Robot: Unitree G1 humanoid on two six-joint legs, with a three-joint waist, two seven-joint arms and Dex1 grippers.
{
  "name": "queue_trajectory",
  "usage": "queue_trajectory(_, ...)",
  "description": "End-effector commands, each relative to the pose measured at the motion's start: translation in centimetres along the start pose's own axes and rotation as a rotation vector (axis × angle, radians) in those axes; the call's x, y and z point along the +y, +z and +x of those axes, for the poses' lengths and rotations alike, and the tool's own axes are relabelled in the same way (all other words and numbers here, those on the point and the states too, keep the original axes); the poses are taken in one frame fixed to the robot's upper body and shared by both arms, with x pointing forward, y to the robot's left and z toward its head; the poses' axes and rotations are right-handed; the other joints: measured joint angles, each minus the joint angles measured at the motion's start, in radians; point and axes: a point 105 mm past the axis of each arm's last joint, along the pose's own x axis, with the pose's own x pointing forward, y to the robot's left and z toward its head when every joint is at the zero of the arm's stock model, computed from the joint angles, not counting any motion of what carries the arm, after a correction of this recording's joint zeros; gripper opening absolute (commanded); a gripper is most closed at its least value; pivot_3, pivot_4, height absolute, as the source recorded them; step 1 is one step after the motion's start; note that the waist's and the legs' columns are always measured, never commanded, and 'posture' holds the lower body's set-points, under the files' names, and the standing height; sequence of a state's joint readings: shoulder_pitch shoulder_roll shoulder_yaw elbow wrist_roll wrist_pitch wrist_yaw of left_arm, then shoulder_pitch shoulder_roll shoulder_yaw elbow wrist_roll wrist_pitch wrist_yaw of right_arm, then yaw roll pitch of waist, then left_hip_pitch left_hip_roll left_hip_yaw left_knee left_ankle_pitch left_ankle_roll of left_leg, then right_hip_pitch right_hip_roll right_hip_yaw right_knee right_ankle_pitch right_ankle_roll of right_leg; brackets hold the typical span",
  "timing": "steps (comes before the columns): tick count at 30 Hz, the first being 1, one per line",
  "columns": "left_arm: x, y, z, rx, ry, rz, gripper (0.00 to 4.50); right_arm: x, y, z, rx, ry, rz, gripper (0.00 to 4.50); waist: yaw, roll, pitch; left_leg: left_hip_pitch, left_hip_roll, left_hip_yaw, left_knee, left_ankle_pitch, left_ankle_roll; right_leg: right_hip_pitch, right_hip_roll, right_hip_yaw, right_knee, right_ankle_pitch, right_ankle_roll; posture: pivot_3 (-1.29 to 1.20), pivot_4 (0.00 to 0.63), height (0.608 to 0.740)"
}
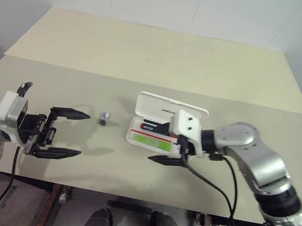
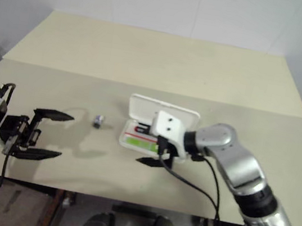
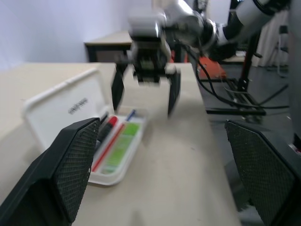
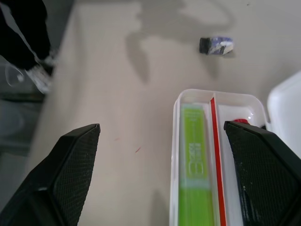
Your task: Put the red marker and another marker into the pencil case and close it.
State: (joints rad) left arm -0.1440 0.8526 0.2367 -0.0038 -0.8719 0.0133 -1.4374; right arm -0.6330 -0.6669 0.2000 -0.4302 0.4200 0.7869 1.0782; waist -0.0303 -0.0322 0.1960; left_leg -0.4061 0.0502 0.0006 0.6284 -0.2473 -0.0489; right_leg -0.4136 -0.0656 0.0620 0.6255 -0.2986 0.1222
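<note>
Both markers [image 1: 149, 142] lie inside the open pencil case [image 1: 169, 107]

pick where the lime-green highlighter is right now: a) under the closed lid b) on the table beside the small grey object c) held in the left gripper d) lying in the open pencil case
d: the lime-green highlighter lies flat in the tray of the open pencil case, whose lid stands raised, and the right gripper above it is open.

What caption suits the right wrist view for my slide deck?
Open right gripper above the open pencil case, green highlighter inside, small grey object nearby.
</note>
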Motion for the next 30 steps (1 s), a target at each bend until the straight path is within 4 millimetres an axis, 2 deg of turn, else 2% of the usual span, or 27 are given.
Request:
queue_trajectory(1, -0.1, 1.4, 0.8, -0.012, 0.124, 0.083, 4.5, 0.0, 2.2, -3.4, -0.116, -0.053, -0.011, 4.45, 0.002, 0.0, 0.0, 0.0, 0.0, 0.0, 0.0, 0.0, 0.0, 0.0, 0.0, 0.0, 0.0, 0.0, 0.0, 0.0, 0.15, 0.74)
queue_trajectory(6, -0.3, 0.9, 1.0, -0.016, 0.403, 0.021, 4.5, 0.4, 2.7, -7.0, -0.203, -0.11, -0.042, 4.45, 0.001, 0.0, 0.0, 0.002, 0.0, 0.0, 0.0, 0.0, 0.0, 0.002, 0.0, 0.0, 0.0, 0.0, 0.0, 0.0, 0.15, 0.74)
queue_trajectory(12, 0.0, 0.1, 1.4, -0.013, 0.638, -0.078, 4.5, 0.5, 1.4, -9.4, -0.229, -0.182, -0.025, 4.45, 0.002, 0.0, 0.0, 0.003, 0.0, 0.0, 0.002, 0.0, 0.0, 0.004, 0.001, 0.001, -0.001, -0.001, -0.003, 0.0, 0.15, 0.74)
queue_trajectory(16, 0.5, -0.6, 1.4, -0.003, 0.743, -0.124, 4.5, 0.9, 1.1, -10.0, -0.264, -0.207, -0.009, 4.45, 0.003, 0.0, 0.0, 0.003, 0.0, 0.001, 0.004, 0.0, 0.0, 0.005, 0.001, 0.003, -0.002, -0.001, -0.005, 0.0, 0.15, 0.74)
queue_trajectory(22, 3.8, -4.2, -0.5, 0.177, 1.04, -0.123, 4.5, 1.4, 0.1, -10.9, -0.263, -0.238, 0.023, 4.45, 0.004, 0.0, 0.0, 0.003, -0.001, 0.002, 0.005, 0.0, 0.0, 0.006, 0.002, 0.006, -0.004, -0.001, -0.006, 0.0, 0.15, 0.74)
queue_trajectory(30, 7.5, -7.4, 0.8, 0.208, 1.09, -0.168, 4.5, 0.7, -0.2, -10.0, -0.258, -0.289, 0.014, 4.45, 0.003, -0.001, 0.0, 0.003, -0.001, 0.007, 0.007, 0.001, 0.0, 0.006, 0.003, 0.012, -0.006, 0.001, -0.006, 0.0, 0.15, 0.74)
